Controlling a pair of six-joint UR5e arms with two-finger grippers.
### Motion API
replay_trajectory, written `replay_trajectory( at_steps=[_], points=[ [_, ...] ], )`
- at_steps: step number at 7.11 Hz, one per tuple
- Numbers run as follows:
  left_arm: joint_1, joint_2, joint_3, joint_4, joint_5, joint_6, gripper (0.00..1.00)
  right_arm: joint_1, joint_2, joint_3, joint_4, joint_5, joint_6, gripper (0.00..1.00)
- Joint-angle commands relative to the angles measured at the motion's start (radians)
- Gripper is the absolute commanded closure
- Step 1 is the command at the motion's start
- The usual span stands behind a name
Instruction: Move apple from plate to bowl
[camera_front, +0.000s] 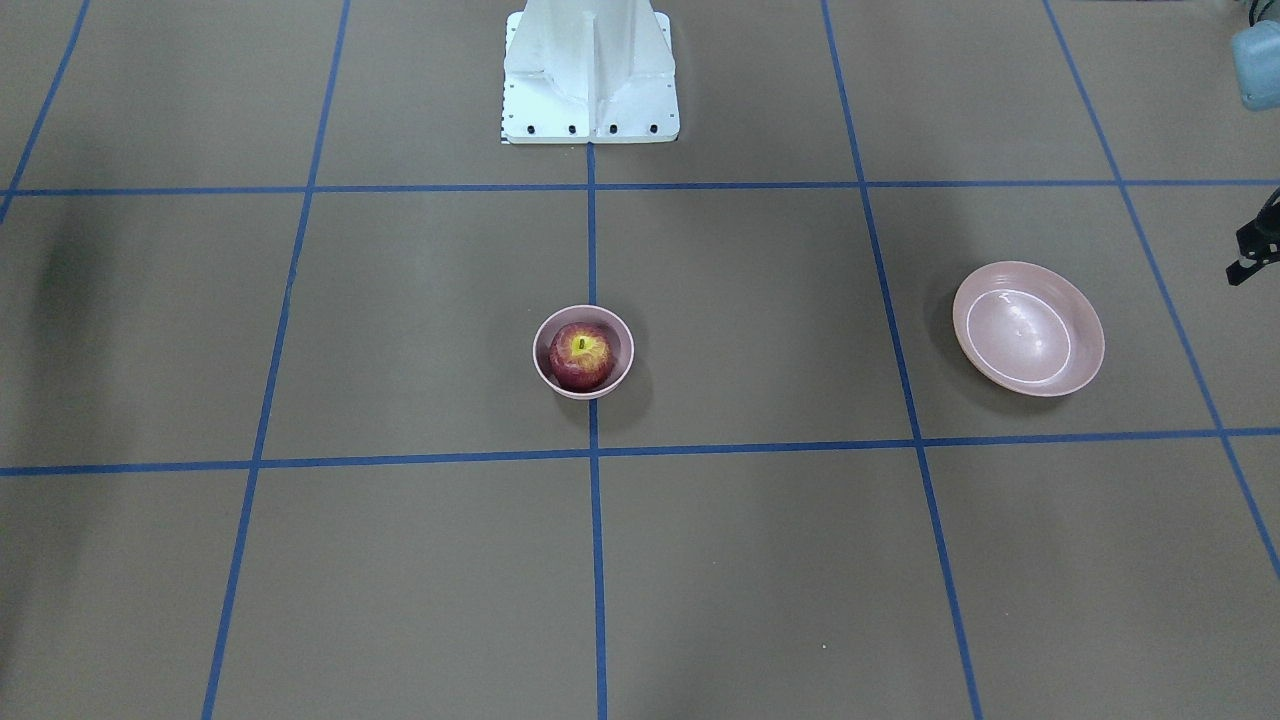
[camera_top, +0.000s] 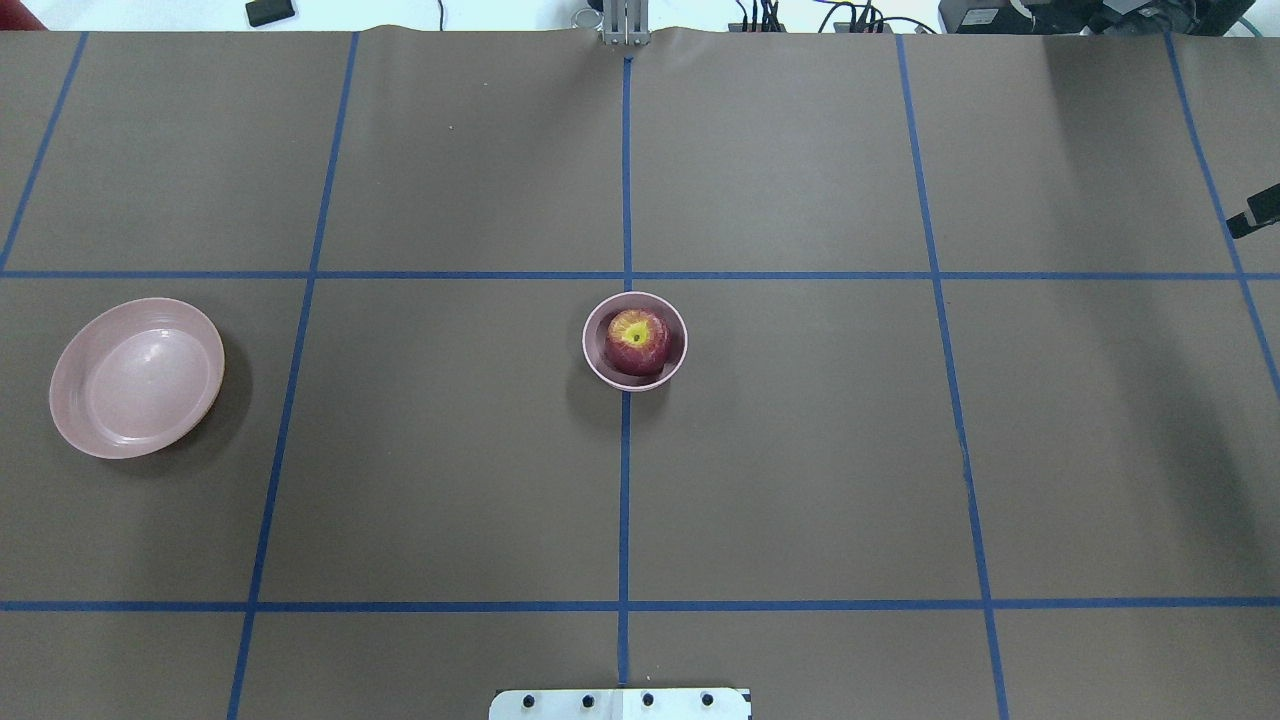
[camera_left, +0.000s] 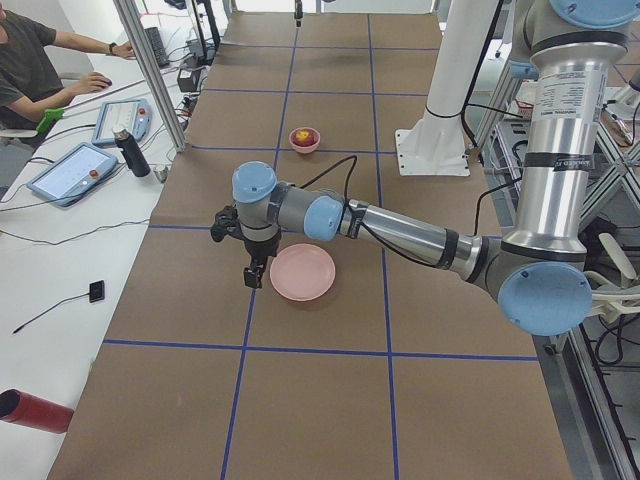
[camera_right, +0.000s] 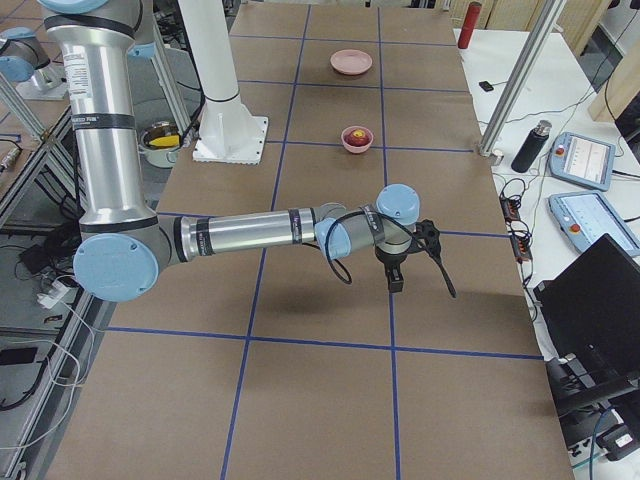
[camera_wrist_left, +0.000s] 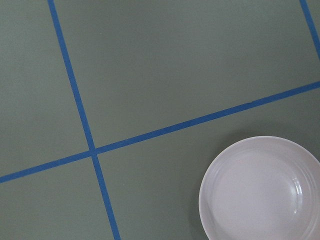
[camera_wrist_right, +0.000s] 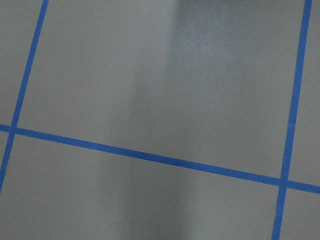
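The dark red apple (camera_front: 580, 356) with its yellow stem patch sits inside the small deep pink bowl (camera_front: 541, 340) at the table's centre; it also shows in the overhead view (camera_top: 637, 342). The wide shallow pink plate (camera_top: 135, 380) lies empty on the robot's left side. My left gripper (camera_left: 255, 272) hangs well above the table beside the plate's outer edge; the left wrist view shows the empty plate (camera_wrist_left: 260, 192). My right gripper (camera_right: 395, 280) hovers over bare table far from both dishes. Each gripper shows plainly in a side view, but I cannot tell whether either is open.
The white robot base (camera_front: 590, 80) stands behind the bowl. Blue tape lines grid the brown table. Beyond the table's far edge are tablets, a dark bottle (camera_left: 129, 152), a laptop (camera_right: 600, 300) and a seated person (camera_left: 30, 60).
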Motion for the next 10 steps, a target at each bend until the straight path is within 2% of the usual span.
replay_trajectory(
  at_steps=[1, 10],
  points=[
    [0.0, 0.001, -0.041, 0.004, -0.026, -0.009, 0.02, -0.008, 0.004, -0.01, 0.0, 0.012, -0.001, 0.0],
    [0.0, -0.002, -0.038, 0.0, -0.03, -0.009, 0.02, -0.013, 0.01, -0.027, 0.002, 0.017, -0.001, 0.0]
  ],
)
